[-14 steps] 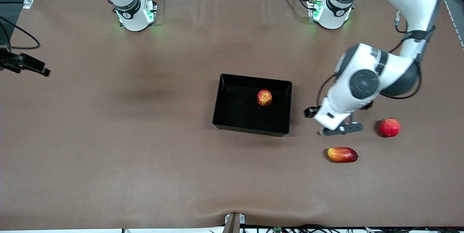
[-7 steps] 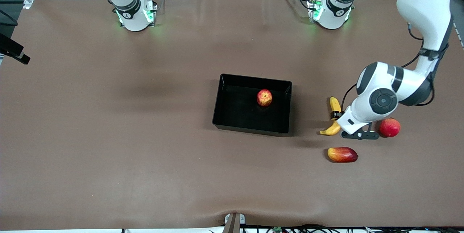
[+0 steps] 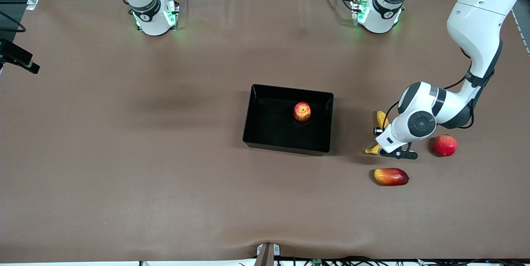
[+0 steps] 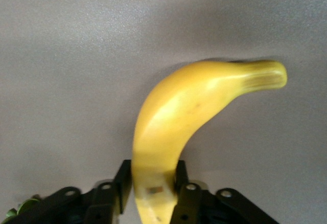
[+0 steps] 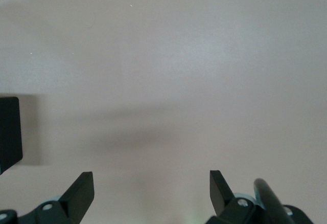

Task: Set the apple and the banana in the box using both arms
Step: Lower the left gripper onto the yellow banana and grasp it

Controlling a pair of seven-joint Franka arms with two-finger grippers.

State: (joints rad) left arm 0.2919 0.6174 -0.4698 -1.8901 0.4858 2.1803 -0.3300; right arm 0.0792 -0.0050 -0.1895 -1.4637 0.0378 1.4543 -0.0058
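Note:
The apple (image 3: 302,111) lies in the black box (image 3: 252,133) at the table's middle. The banana (image 3: 381,118) lies on the table beside the box, toward the left arm's end; the left wrist view shows it (image 4: 194,106) close up. My left gripper (image 3: 378,137) is down over the banana's middle, and in the left wrist view this gripper (image 4: 153,183) has a finger against each side of the fruit. My right gripper (image 5: 152,188) is open and empty over bare table at the right arm's end; its hand (image 3: 18,57) shows at the front view's edge.
An evenly pinkish-red round fruit (image 3: 445,145) lies beside the left arm's wrist. An oblong red-yellow fruit (image 3: 391,176) lies nearer to the front camera than the banana. A corner of the box (image 5: 9,132) shows in the right wrist view.
My left arm swung away from the box toward the left arm's end, then settled down onto the banana. My right hand drew back toward the table's edge.

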